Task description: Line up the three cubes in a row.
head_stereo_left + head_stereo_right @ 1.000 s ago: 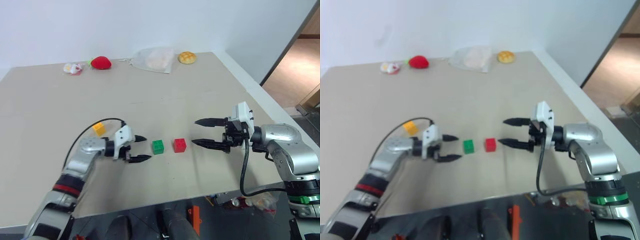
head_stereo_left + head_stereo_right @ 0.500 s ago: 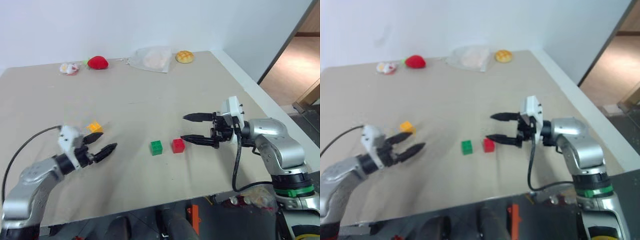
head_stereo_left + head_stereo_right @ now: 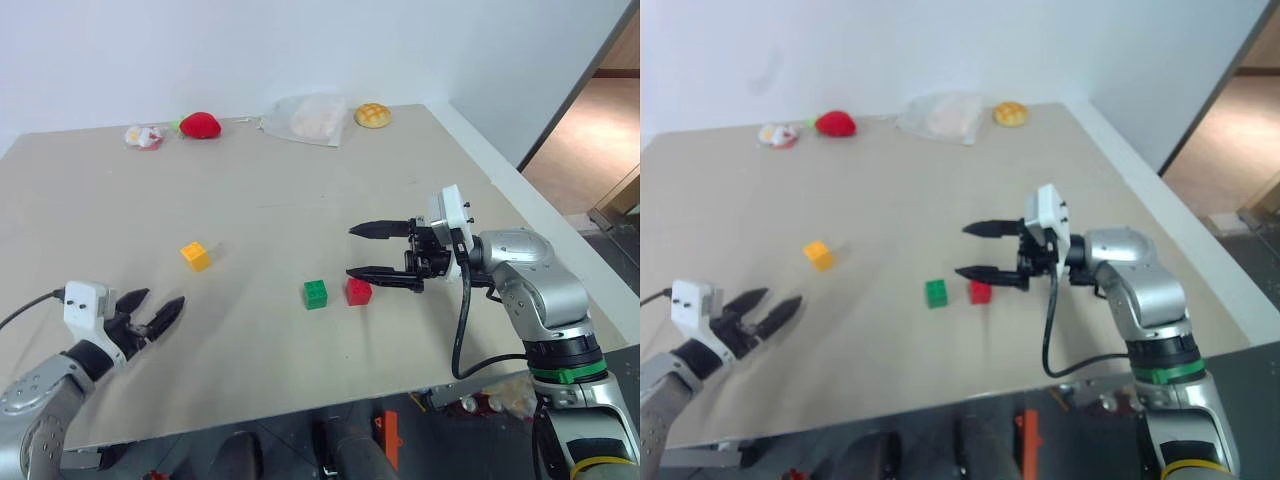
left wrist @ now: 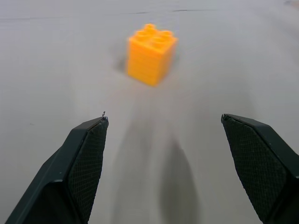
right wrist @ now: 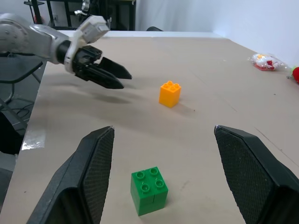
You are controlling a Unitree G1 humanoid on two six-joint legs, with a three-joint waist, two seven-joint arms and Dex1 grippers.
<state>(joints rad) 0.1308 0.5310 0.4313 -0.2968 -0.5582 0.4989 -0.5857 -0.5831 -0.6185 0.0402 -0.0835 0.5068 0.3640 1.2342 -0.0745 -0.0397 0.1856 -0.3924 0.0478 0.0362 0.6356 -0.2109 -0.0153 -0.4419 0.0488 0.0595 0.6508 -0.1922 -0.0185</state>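
On the surface [image 3: 300, 200], my green cube [image 3: 316, 293] and red cube [image 3: 358, 290] sit just beside each other; the yellow cube [image 3: 195, 256] lies well apart. My left tool [image 3: 150, 318] faces it, fingers spread and empty. My right tool [image 3: 380, 252] hangs spread by the red one. I judge the cubes light, rigid and slick: pinch flat sides below the studs.

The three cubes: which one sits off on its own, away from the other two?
The yellow cube. It stands alone toward the left gripper, while the green cube and red cube sit side by side near the right gripper.
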